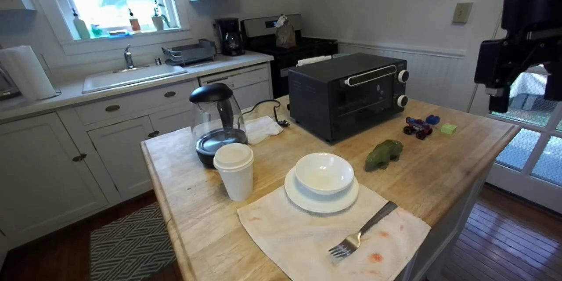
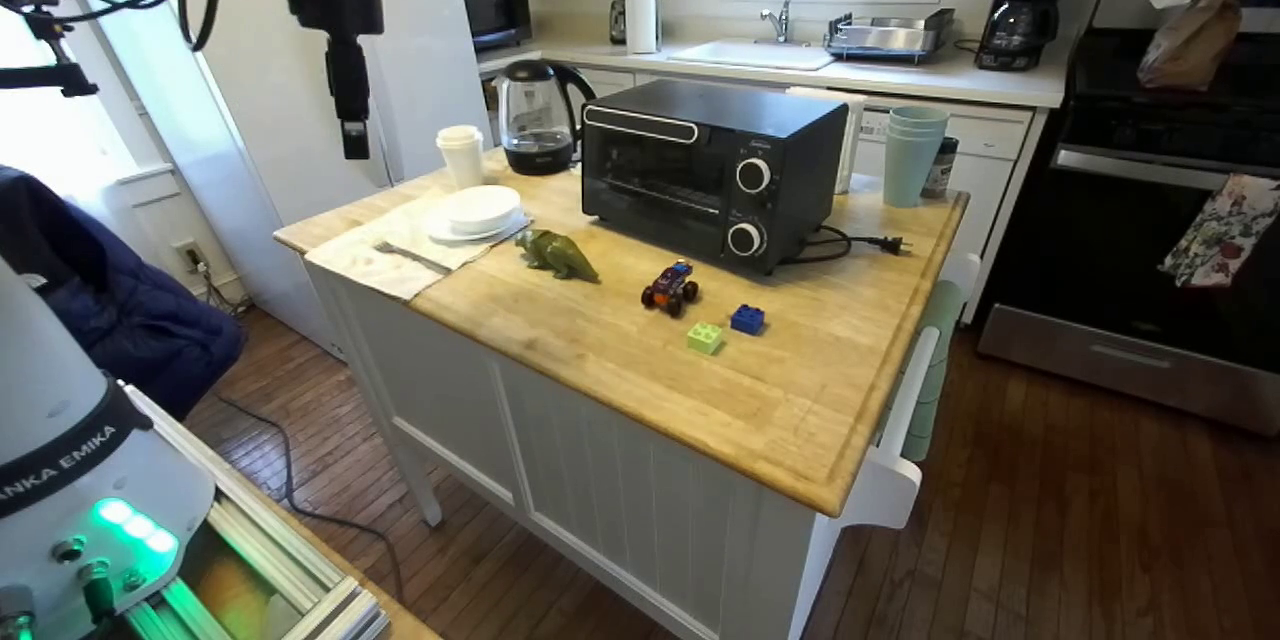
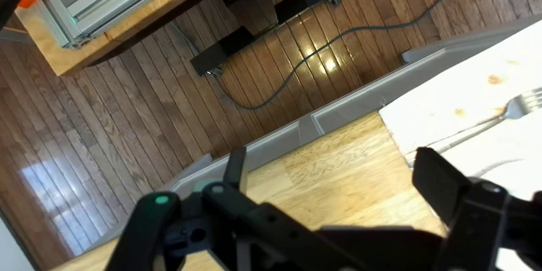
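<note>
Find the fork (image 1: 363, 230) at the lower right of an exterior view, lying flat on a napkin (image 1: 281, 224), with tines toward the bottom of the frame and handle end near the napkin's edge; likely laid out as part of a place setting. Metal by its look, bright at the tines, darker along the handle. Notice a soft, faintly quilted texture in the napkin, blotched orange-red, perhaps spread to shield the table (image 1: 206, 232).

See the gripper (image 1: 526, 97) at the upper right, released, with fingers spread well apart and nothing between. Hangs in midair, touching nothing; looks nearest, going by the wrist view, to the fork and napkin at the right of that frame.

Above the fork, see a glossy white bowl (image 1: 325, 171) resting on a round white plate (image 1: 320, 205), probably stacked as one serving. Farther right, notice a green toy dinosaur (image 1: 384, 154), bumpy-backed, then a toy truck (image 1: 418, 128) with chunky wheels, a blue block (image 1: 432, 119) and a lime block (image 1: 448, 129), seemingly grouped apart from the bowl.

Toward the left, find a lidded paper cup (image 1: 235, 175), tapered and matte, just beside a glass kettle (image 1: 219, 137), perhaps paired for hot drinks. At the centre, see a boxy black toaster oven (image 1: 344, 96), probably set back to leave eating room, on pale, grainy wood.
</note>
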